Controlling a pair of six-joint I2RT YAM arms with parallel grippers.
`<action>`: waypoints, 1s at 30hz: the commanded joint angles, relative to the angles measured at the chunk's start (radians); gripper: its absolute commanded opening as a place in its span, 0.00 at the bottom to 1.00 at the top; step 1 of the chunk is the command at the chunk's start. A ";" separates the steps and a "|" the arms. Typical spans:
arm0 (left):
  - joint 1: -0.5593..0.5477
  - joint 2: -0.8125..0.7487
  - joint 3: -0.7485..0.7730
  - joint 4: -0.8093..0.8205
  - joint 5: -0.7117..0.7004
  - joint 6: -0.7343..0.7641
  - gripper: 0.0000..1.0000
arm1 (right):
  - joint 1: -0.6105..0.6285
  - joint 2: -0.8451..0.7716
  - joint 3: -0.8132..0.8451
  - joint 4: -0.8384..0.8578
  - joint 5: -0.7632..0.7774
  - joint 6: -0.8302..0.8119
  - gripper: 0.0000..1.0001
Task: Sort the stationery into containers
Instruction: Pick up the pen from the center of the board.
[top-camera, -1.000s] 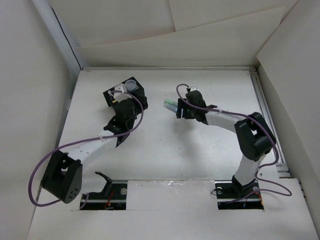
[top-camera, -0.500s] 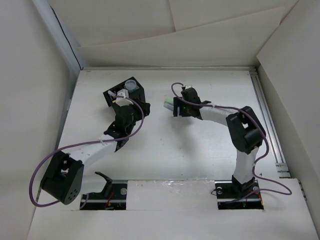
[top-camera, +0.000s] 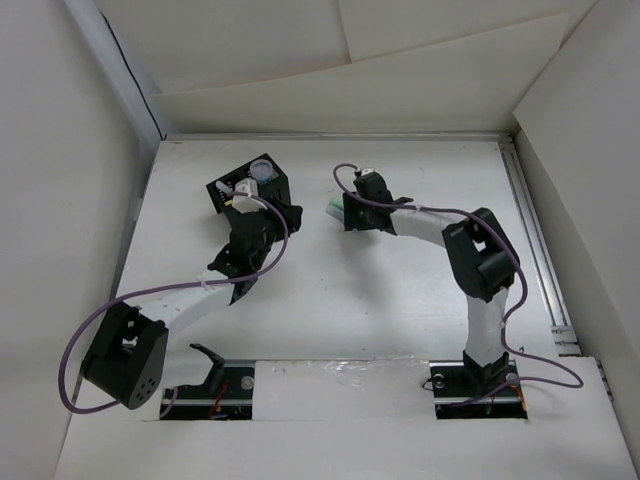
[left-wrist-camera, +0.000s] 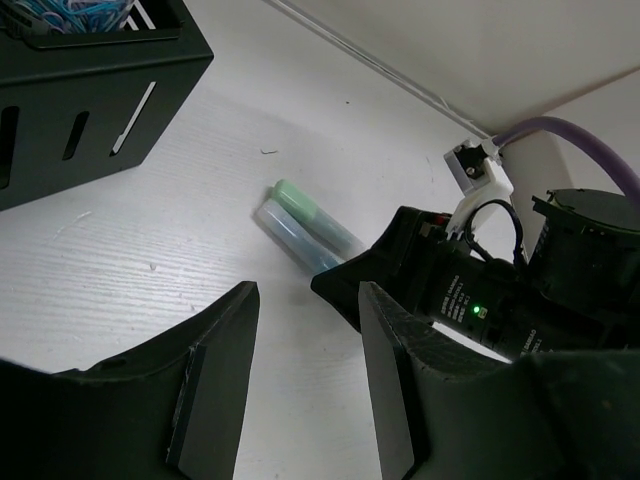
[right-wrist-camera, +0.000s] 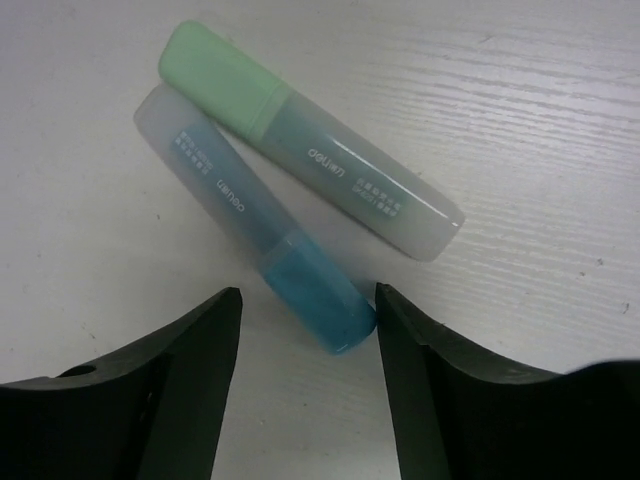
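Inspection of the bench (top-camera: 400, 310):

1. We are finding two bars lying flat on the bench to the right of the box (top-camera: 280, 183) and well apart from it. Neither is in the box.
2. The green bar (right-wrist-camera: 300, 140) is showing a pale green cap and a cloudy body. The blue bar (right-wrist-camera: 250, 220) is showing a cloudy body and a blue cap. They are lying side by side, touching near the green cap and spreading slightly apart toward the other ends.
3. The right claw (right-wrist-camera: 305, 300) is closing, with its jaws part open and gripping nothing. The blue end of the blue bar is lying between the two fingertips. We cannot tell whether either finger (right-wrist-camera: 430, 380) is touching it. The green bar is lying just beyond the fingertips.
4. The left claw (left-wrist-camera: 308, 300) is likewise part open and holding nothing. It is hovering beside the box and pointing toward the two bars and the right arm's wrist.
5. The box is standing upright, with vertical slots showing in its side wall. One compartment is holding thin blue and white strands (top-camera: 262, 170). Beyond that, we cannot tell what the box is holding.
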 joint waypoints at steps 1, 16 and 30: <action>0.001 -0.016 -0.014 0.051 0.010 -0.004 0.41 | 0.046 0.008 0.036 -0.001 0.017 -0.019 0.60; 0.030 -0.077 -0.003 -0.067 -0.023 -0.024 0.41 | 0.106 0.057 0.067 -0.010 0.068 -0.028 0.45; 0.039 -0.157 -0.026 -0.119 -0.020 -0.063 0.45 | 0.156 -0.174 -0.056 0.048 -0.019 -0.028 0.09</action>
